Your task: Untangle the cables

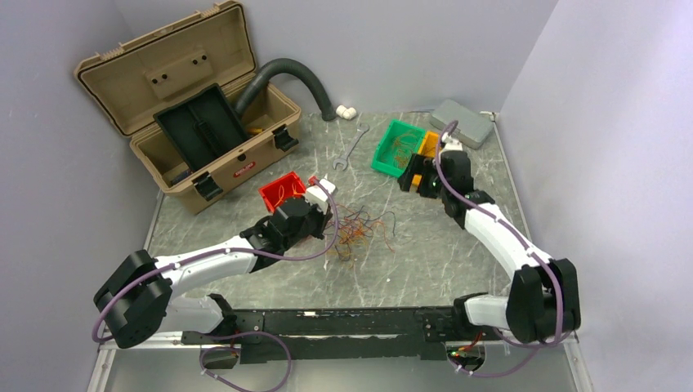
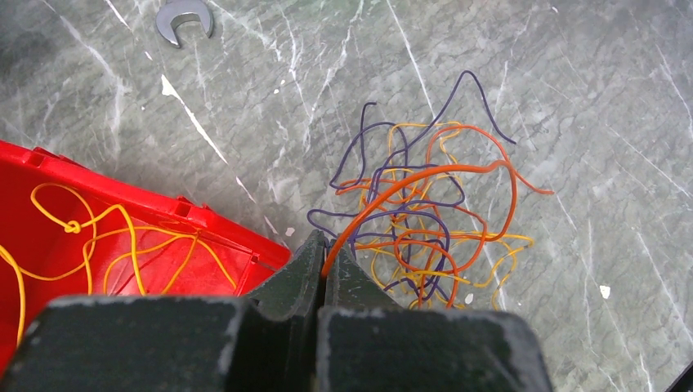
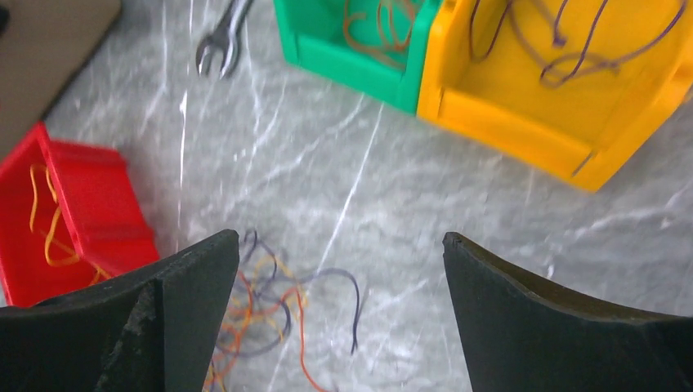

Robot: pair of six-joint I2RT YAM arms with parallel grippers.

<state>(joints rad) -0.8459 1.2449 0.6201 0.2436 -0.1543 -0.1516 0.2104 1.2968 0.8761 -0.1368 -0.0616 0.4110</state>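
Maybe partway done, judging by the few strands in the red plastic bin [image 3: 102, 196], green bin [image 3: 351, 65] and yellow bin [image 3: 507, 131]. Left to sort: a tangle of thin orange, yellow and purple wires [image 2: 413, 237] on the grey marbled table [image 2: 572, 82] beside the red one. Pinching one orange strand [image 2: 425, 173] with left claw [image 2: 325, 245] clenched, right claw [image 3: 340, 238] spread wide, empty
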